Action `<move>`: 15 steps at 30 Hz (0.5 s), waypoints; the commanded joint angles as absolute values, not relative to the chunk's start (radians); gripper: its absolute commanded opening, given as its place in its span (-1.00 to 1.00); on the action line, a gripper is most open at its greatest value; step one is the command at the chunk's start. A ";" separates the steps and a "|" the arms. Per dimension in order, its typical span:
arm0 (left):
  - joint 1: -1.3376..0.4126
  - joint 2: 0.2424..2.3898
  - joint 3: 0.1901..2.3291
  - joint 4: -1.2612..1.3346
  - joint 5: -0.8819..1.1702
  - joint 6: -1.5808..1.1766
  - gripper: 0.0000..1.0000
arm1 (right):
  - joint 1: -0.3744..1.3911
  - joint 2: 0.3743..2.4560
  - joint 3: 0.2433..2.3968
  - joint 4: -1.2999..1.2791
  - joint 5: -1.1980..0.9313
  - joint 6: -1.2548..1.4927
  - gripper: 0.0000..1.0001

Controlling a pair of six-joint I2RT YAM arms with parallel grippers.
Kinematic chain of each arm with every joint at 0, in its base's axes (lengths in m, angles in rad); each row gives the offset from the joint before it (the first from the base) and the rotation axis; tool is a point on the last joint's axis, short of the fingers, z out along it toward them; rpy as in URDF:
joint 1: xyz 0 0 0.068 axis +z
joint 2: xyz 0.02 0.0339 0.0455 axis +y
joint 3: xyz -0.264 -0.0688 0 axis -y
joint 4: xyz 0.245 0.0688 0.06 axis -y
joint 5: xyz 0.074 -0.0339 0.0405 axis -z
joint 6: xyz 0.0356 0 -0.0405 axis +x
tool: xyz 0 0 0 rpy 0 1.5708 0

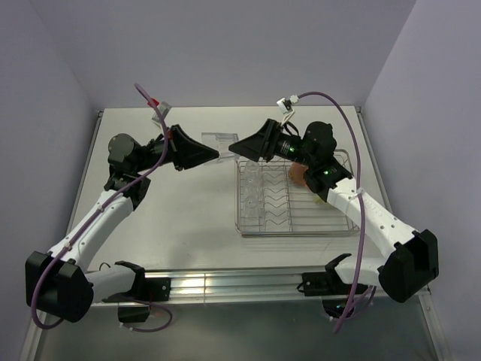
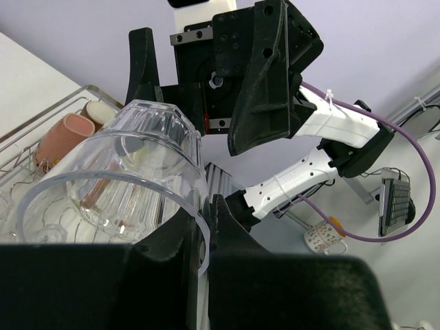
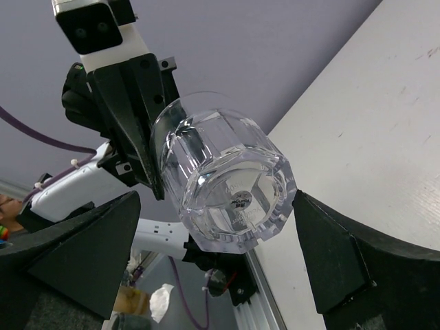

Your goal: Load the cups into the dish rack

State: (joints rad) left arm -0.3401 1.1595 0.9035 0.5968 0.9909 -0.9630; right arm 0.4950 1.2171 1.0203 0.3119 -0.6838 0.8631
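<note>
Top view alone gives the counter (image 1: 188,218) w/ dish rack (image 1: 304,204) on its right half. The clear tumbler (image 1: 214,141) is barely visible there, held in mid-air just left of the rack. Left wrist view: left jaws clamped on tumbler's rim, pink mug (image 2: 62,141) lying in rack behind. Right wrist view: right jaws wide apart, flanking tumbler's base.

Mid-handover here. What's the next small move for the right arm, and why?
Probably close the right gripper on the clear glass tumbler. Its open fingers flank the tumbler's base, while the left gripper pinches the rim wall, so the glass sits between the jaws. Once it is gripped, the left could let go and the tumbler could go to the dish rack.
</note>
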 commanded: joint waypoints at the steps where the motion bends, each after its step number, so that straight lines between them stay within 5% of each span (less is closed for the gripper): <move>1: -0.360 1.152 0.927 0.709 1.008 -0.979 -1.00 | 0.523 1.232 1.034 0.379 -0.703 0.856 1.00; 15: -0.385 1.123 0.928 0.690 1.005 -0.957 -0.99 | 0.545 1.252 1.037 0.298 -0.654 0.786 1.00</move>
State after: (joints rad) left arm -0.3481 1.1603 0.9035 0.5995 0.9726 -0.9630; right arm 0.5129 1.2350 1.0203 0.3138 -0.6453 0.8207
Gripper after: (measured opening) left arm 0.088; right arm 0.997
